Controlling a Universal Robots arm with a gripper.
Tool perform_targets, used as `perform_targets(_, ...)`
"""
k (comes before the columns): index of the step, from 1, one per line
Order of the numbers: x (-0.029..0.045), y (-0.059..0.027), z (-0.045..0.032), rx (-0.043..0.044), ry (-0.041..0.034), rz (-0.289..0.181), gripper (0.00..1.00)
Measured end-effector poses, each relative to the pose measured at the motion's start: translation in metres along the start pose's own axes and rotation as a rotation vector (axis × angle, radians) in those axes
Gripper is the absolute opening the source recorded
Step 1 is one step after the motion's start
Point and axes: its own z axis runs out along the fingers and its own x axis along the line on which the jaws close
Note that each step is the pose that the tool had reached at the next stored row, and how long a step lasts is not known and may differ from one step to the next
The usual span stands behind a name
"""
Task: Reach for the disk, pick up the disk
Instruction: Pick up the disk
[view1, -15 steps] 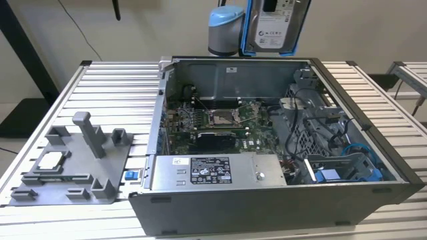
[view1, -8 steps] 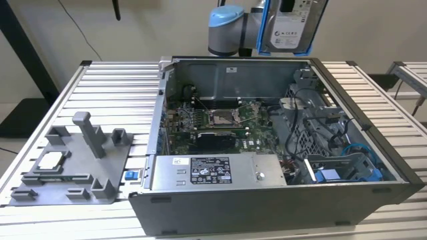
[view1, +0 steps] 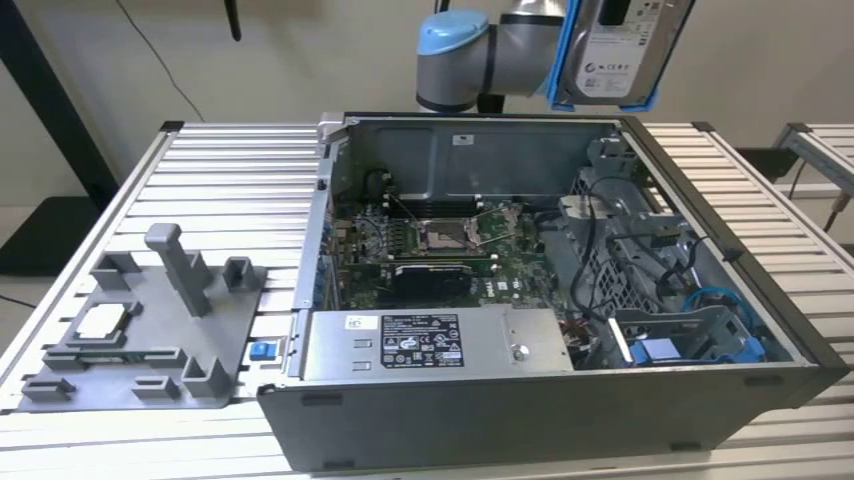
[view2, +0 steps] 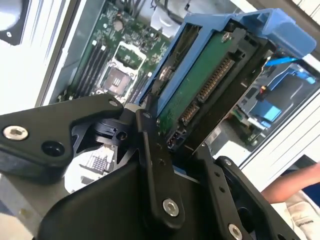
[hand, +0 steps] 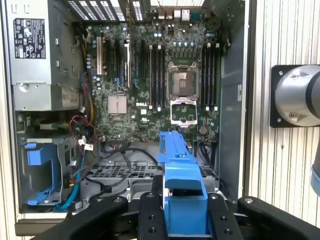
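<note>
Here we see the black two-fingered gripper (view2: 172, 142) clamped on the silver-grey hard drive disk in its bright blue plastic bracket (view1: 610, 55), held high above the open grey computer case (view1: 561, 290), seemingly clear of its green motherboard (hand: 150, 85).

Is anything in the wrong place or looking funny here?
Yes: the disk hangs in the air above the open computer case, clamped in the gripper, not sitting in any bay. Nothing looks spilled or broken.
</note>
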Motion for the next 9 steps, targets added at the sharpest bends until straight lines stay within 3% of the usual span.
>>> perform_targets(6, -0.0007, -0.0233, 0.0005, -0.0001, -0.0001, 0.000, 0.00)
perform_targets(9, -0.0007, -0.0239, 0.0005, 0.0001, -0.0001, 0.000, 0.00)
